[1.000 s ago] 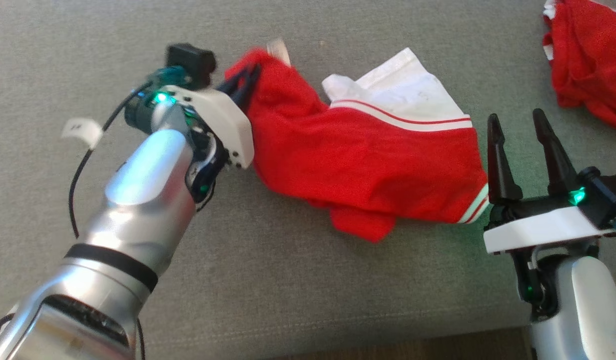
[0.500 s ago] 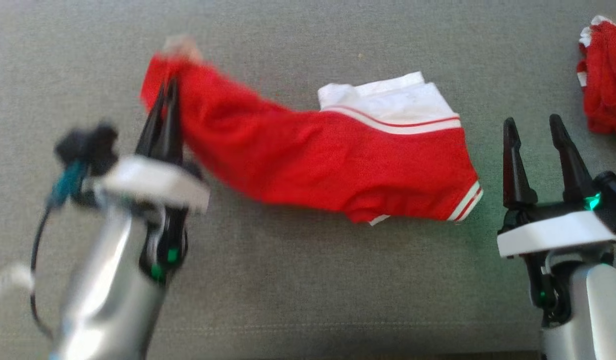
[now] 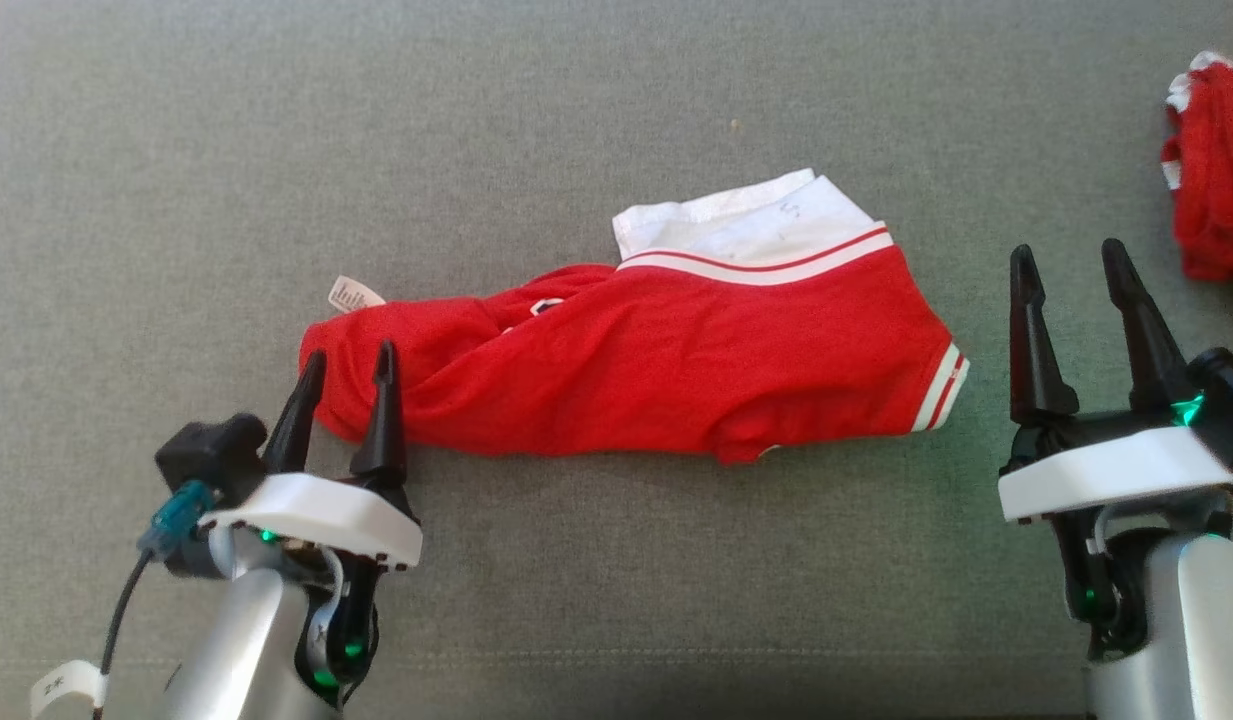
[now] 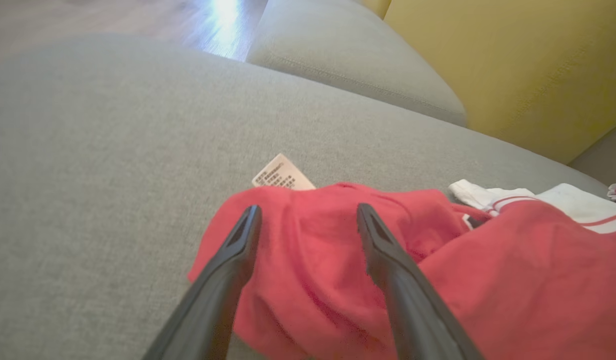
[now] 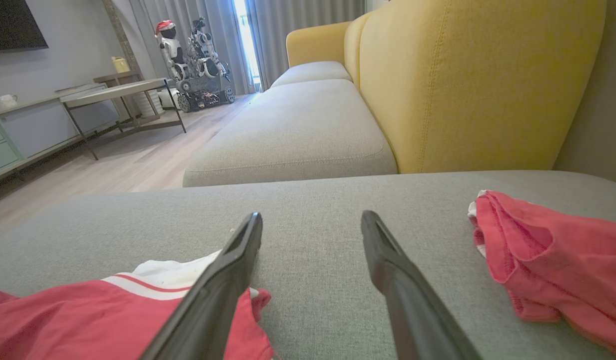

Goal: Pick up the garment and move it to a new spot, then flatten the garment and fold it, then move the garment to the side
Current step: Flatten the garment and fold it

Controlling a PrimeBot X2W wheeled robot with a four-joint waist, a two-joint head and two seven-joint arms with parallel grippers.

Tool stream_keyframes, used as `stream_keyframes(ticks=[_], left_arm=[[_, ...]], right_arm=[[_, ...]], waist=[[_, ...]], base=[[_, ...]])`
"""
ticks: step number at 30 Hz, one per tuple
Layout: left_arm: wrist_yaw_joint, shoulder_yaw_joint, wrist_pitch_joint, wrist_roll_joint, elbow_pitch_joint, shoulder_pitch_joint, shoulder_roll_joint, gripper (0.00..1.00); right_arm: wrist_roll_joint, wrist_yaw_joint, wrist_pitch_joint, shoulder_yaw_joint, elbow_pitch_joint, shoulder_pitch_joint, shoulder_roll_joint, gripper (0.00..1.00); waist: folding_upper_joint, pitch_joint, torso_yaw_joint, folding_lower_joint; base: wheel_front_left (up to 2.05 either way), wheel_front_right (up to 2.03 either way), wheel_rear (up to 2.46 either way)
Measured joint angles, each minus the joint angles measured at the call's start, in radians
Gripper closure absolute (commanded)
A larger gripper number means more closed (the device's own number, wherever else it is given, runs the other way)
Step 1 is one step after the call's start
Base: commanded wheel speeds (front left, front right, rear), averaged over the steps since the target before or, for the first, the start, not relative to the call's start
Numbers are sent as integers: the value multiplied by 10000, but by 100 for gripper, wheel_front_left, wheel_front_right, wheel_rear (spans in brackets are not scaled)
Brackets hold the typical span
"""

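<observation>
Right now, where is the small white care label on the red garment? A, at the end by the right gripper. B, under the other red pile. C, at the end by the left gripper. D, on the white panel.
C: the care label pokes out from the bunched end of the red garment, just beyond the open left gripper.

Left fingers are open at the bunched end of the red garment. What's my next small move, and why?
Probably back the left gripper away from the twisted left end of the red garment, now that it has let go. Its fingers stand open over that end, holding nothing, and the cloth there is rolled up near the care tag. The right gripper is open beside the striped end.
</observation>
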Motion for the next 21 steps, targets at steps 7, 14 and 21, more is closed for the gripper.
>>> stream_keyframes(ticks=[7,14,21], left_arm=[[4,178,0,1528,-920,40,58,0],[-52,286,-29,2123,-1277,481,456,0],[-56,408,31,2102,-1457,1269,871,0]], right_arm=[[-107,0,-6,27,19,240,0,0],[-276,0,2,86,59,598,0,0],[-284,0,107,203,69,1096,2,0]], waist=[[0,-601,-10,0],[0,-1134,38,0],[0,-1627,74,0]], base=[[0,0,0],[0,0,0],[0,0,0]])
